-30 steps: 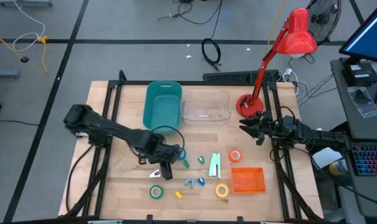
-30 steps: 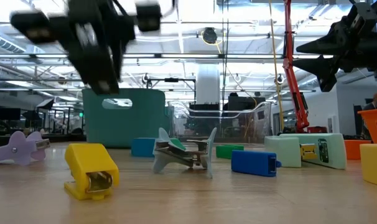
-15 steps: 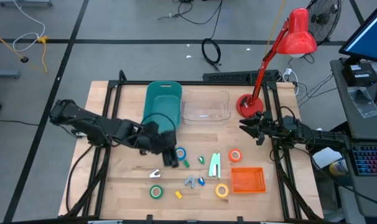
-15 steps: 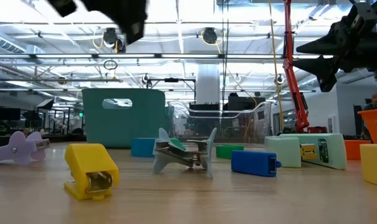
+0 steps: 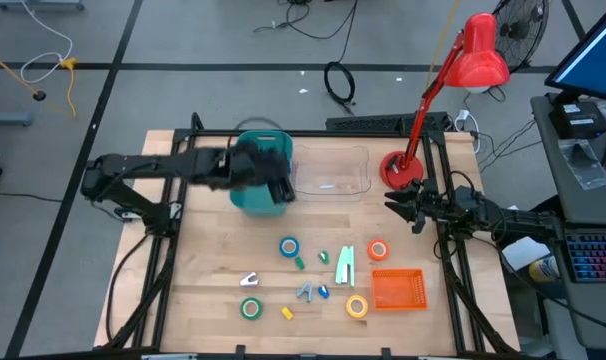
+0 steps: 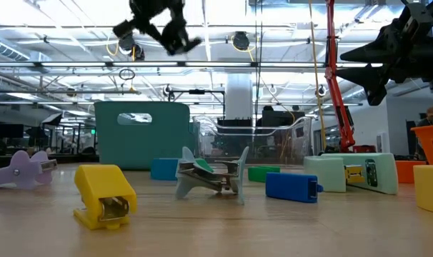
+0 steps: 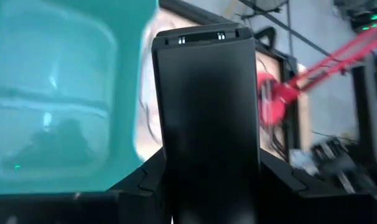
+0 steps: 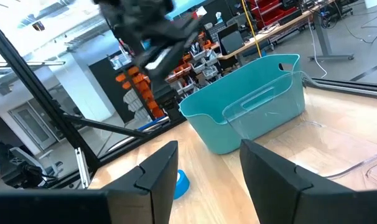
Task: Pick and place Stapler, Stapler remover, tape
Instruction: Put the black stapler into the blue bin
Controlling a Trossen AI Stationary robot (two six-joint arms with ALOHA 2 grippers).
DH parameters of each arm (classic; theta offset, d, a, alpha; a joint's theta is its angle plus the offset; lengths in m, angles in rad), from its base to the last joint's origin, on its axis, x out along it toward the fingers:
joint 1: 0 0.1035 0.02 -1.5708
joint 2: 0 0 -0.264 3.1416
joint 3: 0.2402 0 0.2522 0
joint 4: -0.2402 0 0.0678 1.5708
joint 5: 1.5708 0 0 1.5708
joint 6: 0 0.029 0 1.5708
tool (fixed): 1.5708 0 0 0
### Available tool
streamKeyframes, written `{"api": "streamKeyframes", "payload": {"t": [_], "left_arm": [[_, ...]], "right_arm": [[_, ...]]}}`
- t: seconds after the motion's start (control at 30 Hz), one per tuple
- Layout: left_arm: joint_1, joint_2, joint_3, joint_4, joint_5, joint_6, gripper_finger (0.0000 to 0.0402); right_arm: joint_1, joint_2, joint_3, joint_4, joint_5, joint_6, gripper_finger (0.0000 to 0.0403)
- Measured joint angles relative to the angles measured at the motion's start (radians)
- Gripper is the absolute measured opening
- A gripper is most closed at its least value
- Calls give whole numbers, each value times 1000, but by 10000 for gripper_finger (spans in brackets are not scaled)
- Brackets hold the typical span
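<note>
Clearly a black stapler [image 7: 207, 124] was pinched in the left claw [image 5: 275, 188], standing upright between the two dark fingers. In the left wrist view it hid much of what lay past it. The claw hung high in the air over the teal bin [image 5: 251, 205], above the end of the bin that faces the loose items. The stapler was not touching the bin.

The other task items lay on the tabletop [image 5: 203, 290], on the side of the teal bin away from the clear bin's far rim. The blue tape [image 5: 289, 246] lay nearest the bin. Beyond it were a mint stapler [image 5: 344, 265] and the orange-red tape [image 5: 378, 250]. Farther from the bin lay a white staple remover [image 5: 249, 280], a grey staple remover [image 5: 305, 292], the green tape [image 5: 250, 308] and the yellow tape [image 5: 356, 306]. An orange basket [image 5: 397, 290] sat beside the yellow tape.

A clear bin [image 5: 331, 175] stood just beside the teal bin. On its other side, the right claw [image 5: 395, 205] waited with its fingers spread and nothing between them. It pointed toward both bins, near the foot of a red lamp [image 5: 478, 50].
</note>
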Motion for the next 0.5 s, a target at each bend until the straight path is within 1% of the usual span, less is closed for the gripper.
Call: {"api": "streamKeyframes", "payload": {"t": [0.23,0.37,0.5], "left_arm": [[244,8,2,-38,138,234,157],[353,11,2,-88,167,331,157],[426,28,3,-141,201,419,157]], "right_arm": [[0,0,0,-1,11,0,169],[0,0,0,2,70,1,169],[0,0,0,3,137,3,169]]}}
